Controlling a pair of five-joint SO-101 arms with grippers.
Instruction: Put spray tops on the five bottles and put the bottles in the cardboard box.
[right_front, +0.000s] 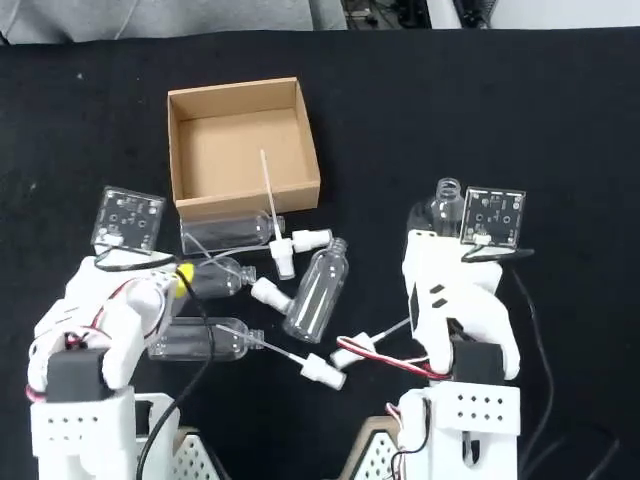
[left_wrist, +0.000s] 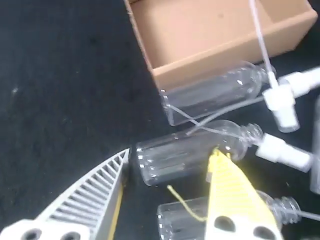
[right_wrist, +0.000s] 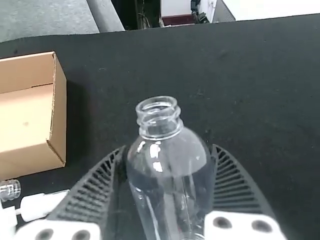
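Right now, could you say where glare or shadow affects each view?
High view: the slanted bottle reads as pale streaks on black cloth. Left wrist view: white glints line the nearest bottle. Right wrist view: highlights on the held bottle; the cardboard box side is shaded.

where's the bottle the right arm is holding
High view, right side: the uncapped bottle is held by the right gripper, to the right of the cardboard box.
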